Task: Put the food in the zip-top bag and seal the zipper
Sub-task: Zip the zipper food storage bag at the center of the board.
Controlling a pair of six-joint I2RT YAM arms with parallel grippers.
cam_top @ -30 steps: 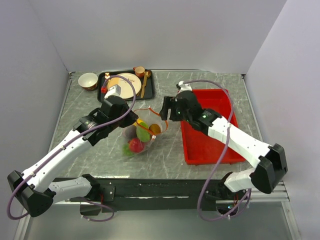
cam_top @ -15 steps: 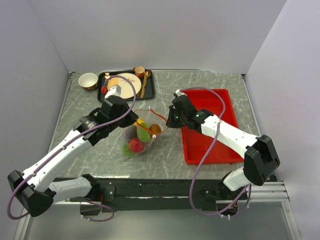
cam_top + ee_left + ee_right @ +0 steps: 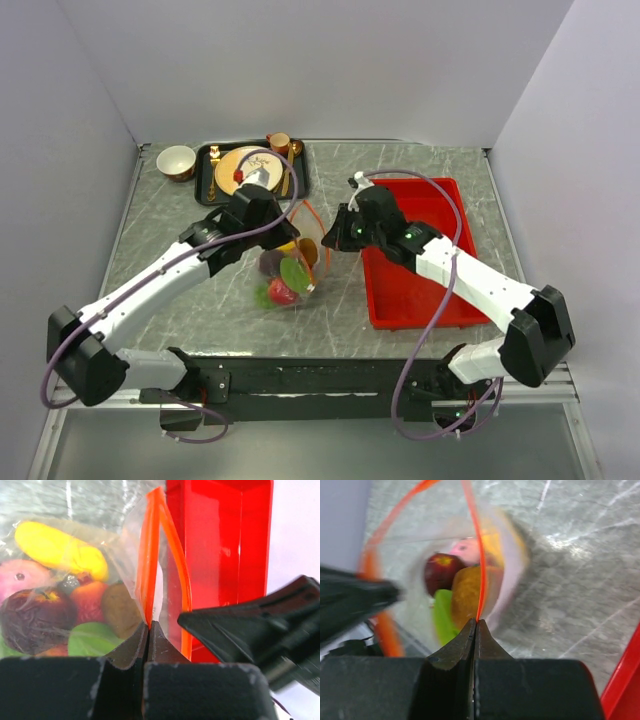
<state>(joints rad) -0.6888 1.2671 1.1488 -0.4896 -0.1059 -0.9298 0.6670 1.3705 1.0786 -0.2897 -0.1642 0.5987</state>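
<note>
The zip-top bag (image 3: pixel 285 278) lies mid-table, its mouth lifted, and the food shows through the clear plastic. In the left wrist view I see a yellow oblong piece (image 3: pixel 60 550), a dark red fruit (image 3: pixel 35 615), a green piece (image 3: pixel 95 637) and a brownish one (image 3: pixel 120 610). The orange-red zipper (image 3: pixel 313 213) stands open in a loop. My left gripper (image 3: pixel 148 625) is shut on one side of the zipper (image 3: pixel 150 555). My right gripper (image 3: pixel 476 621) is shut on the other strip of the zipper (image 3: pixel 479 555), and it shows above the table at the bag's right (image 3: pixel 332 236).
The red tray (image 3: pixel 440 300) lies right of the bag, under the right arm. A black tray (image 3: pixel 208 180) at the back holds a cream plate (image 3: pixel 250 168), a cup (image 3: pixel 279 142) and a gold spoon (image 3: pixel 288 168). A bowl (image 3: pixel 176 160) stands left of it.
The right gripper has swung in and shut on the zipper strip. The left arm has shifted right, still holding its side, and the bag's mouth has been drawn up and narrower.
</note>
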